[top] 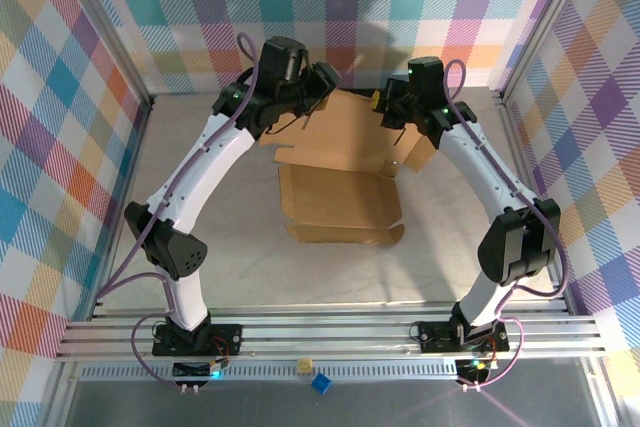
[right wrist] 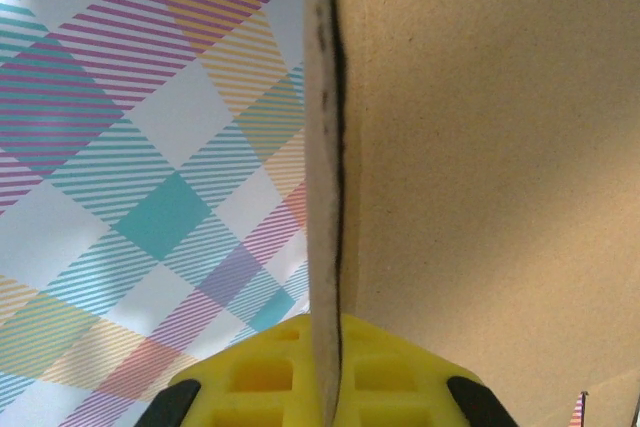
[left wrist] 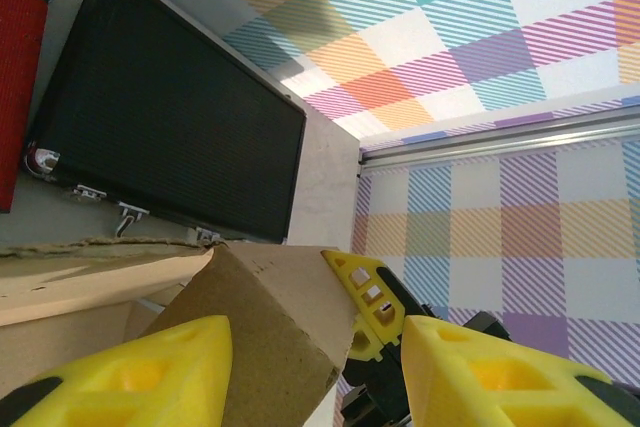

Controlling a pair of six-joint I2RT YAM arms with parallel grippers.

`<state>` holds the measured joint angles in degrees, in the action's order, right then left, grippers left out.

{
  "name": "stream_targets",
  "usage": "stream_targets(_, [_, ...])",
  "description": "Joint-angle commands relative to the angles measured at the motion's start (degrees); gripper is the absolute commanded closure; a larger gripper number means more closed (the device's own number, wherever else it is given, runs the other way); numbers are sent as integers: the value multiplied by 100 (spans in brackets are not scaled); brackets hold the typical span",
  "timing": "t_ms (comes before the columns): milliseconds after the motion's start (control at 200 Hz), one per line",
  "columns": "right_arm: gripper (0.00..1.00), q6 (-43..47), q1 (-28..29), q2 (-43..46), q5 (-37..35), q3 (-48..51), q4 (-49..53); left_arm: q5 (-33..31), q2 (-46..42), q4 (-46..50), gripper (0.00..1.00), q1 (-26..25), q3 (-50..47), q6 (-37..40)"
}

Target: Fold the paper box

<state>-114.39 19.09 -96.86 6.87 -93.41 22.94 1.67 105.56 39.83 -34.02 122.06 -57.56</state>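
The left claw (left wrist: 315, 347) is about half open. Its two yellow fingers (left wrist: 130, 377) sit either side of a raised flap corner of the plain brown corrugated cardboard box (top: 340, 202), not squeezing it as far as I can tell. The right claw (right wrist: 322, 362) looks pinched narrow onto the edge of an upright cardboard panel, with the board running straight in between the yellow pads. The box sits mid-table (top: 225, 272) between the two arms, one panel flat on the near side and the far part lifted where both claws meet. Past the flap, in the left wrist view, there's a black ribbed hard case (left wrist: 160, 127) over by the plaid wall.

So the step in hand, I reckon, is standing up that far section and folding the flap in. Tips imo:

- Use the right claw as the anchor, panel upright and steady. Don't yank it, or the flat near panel probably skates across the table.
- Bring the left claw onto the flap close to the crease, not out at the tip, so it bends on the score line instead of buckling mid-board.
- Close gently, corrugated crushes easy.
- Fold inward slowly and mind the claws don't bump, since they're just beside each other.
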Motion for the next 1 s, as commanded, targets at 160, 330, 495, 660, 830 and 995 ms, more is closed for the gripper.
stream_targets(160, [100, 175, 81, 273, 18, 121, -182, 200, -146, -434, 54, -61, -303, -664])
stream_targets(330, [100, 266, 103, 295, 51, 151, -211, 4, -123, -407, 60, -70, -279, -933])
stream_targets(495, [100, 587, 169, 402, 36, 235, -205, 89, 23, -522, 62, -70, -161, -1108])
stream_targets(660, [100, 903, 234, 510, -28, 386, -279, 98, 19, -497, 63, -13, -229, -1217])
stream_targets(830, [100, 1054, 314, 542, -63, 409, -278, 235, 43, -590, 99, 53, -218, -1241])
stream_targets(995, [100, 1020, 323, 537, -125, 404, -257, 288, -84, -587, 100, 136, -340, -1210])
